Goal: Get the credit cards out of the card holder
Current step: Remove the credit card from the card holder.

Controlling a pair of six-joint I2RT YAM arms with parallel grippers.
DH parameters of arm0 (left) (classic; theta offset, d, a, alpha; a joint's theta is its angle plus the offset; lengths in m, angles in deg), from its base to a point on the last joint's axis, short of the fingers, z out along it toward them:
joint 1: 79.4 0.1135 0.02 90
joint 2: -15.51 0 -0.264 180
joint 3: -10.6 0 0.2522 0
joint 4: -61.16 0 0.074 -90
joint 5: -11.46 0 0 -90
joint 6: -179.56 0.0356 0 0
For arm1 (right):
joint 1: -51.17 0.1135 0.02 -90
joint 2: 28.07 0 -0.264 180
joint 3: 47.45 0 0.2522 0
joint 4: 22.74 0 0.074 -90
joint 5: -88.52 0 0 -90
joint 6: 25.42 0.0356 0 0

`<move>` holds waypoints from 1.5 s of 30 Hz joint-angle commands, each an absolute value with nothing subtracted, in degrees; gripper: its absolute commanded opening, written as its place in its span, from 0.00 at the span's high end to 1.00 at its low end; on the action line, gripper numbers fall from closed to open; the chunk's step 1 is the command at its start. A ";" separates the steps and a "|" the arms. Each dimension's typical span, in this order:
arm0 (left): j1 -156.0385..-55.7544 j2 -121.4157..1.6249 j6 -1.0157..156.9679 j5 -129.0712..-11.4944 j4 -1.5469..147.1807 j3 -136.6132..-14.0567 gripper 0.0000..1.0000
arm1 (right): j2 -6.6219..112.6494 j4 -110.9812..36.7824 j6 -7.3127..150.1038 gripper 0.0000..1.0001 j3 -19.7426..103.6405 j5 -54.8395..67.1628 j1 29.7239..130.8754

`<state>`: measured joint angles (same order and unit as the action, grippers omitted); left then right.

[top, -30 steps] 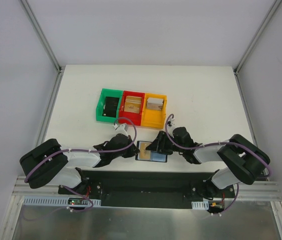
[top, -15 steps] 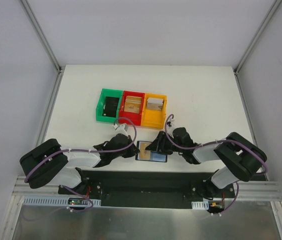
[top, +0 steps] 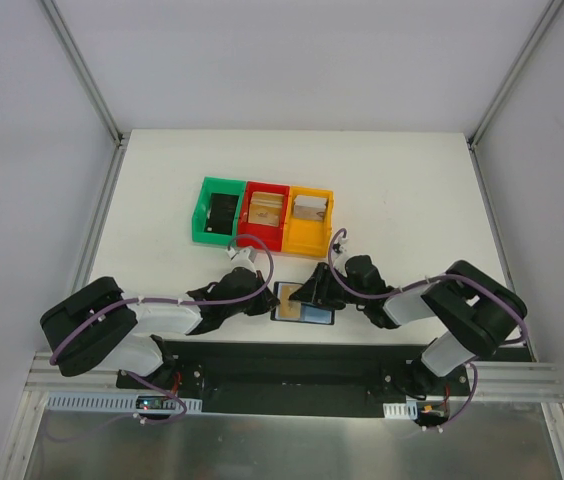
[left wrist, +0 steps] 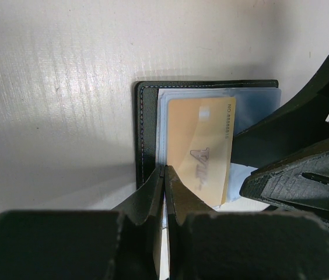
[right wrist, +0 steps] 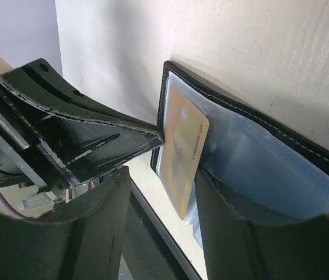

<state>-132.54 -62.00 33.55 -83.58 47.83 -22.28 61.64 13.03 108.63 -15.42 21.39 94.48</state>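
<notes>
The card holder [top: 303, 303] lies open near the table's front edge, a black wallet with grey-blue panels [left wrist: 252, 102]. One tan-gold credit card [left wrist: 199, 149] lies tilted on its left panel, both ends within the wallet's edges [right wrist: 182, 157]. My left gripper [left wrist: 164, 169] is shut, and its tips press on the wallet's left border beside the card. My right gripper [right wrist: 164, 175] is open. It straddles the card, with one finger [right wrist: 240, 233] on the blue panel. In the top view both grippers [top: 267, 298] [top: 314, 290] meet over the wallet.
Green [top: 200, 222], red [top: 248, 222] and orange [top: 292, 236] bins stand in a row behind the wallet. The green one holds a dark item, and the red and orange ones hold tan flat pieces. The table's front edge lies just below the wallet.
The right arm's elbow has drifted slightly left and its jaws have narrowed a touch. The left arm, wallet and card stay where they were.
</notes>
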 commanded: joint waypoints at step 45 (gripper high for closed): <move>-133.54 -63.15 33.57 -84.78 50.49 -21.89 1.00 | 62.20 25.90 112.83 0.67 -17.78 26.29 92.04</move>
